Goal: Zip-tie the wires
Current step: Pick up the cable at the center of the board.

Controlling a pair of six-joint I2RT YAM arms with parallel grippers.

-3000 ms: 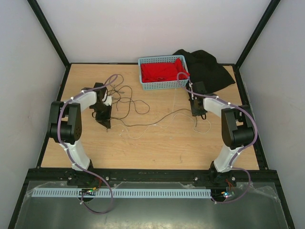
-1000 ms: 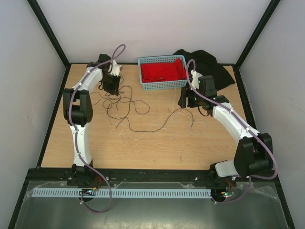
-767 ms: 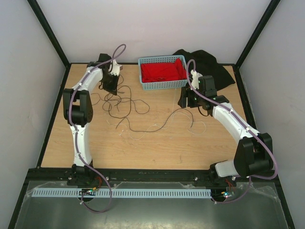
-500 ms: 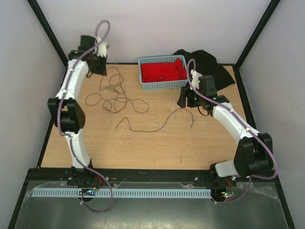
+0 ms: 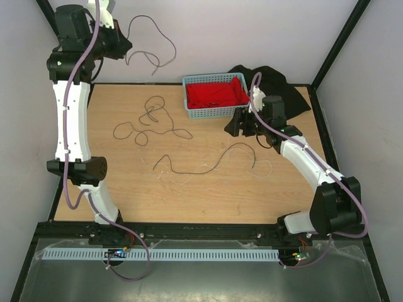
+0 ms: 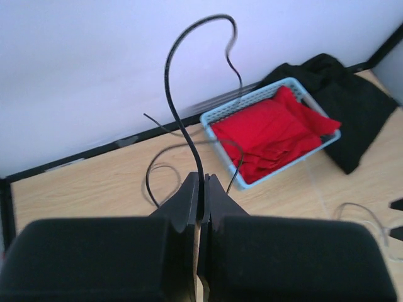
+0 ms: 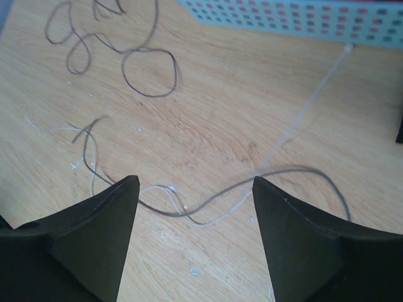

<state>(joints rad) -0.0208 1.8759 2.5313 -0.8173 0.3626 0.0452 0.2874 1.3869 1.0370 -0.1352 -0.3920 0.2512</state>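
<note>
Black wire is what my left jaws are pinching. They are pressed together on one thin black strand (image 6: 167, 82), which rises from between them, curls over and hangs free in front of the pale back wall (image 5: 252, 38). The left arm (image 5: 70, 119) stands stretched up high at the far left corner, well above the light wooden worktop (image 5: 189, 198).

On the worktop lie a loose tangle of thin black wires (image 5: 148, 119) at the far left and a long black strand (image 5: 208, 166) across the middle, with limp whitish strands (image 5: 179, 180) beside it.

My right jaws are spread wide and hold nothing. They hover low just in front of the light blue plastic mesh basket (image 5: 214, 114), which holds a folded red cloth (image 5: 214, 94). A crumpled black cloth (image 5: 283, 94) lies just beside the basket.

From the right wrist I see the thin, straight, translucent white plastic zip tie (image 7: 308, 104) lying flat on the worktop. One end is near the basket's wall and the other meets the long black strand, clear of both fingers (image 7: 113, 226).
</note>
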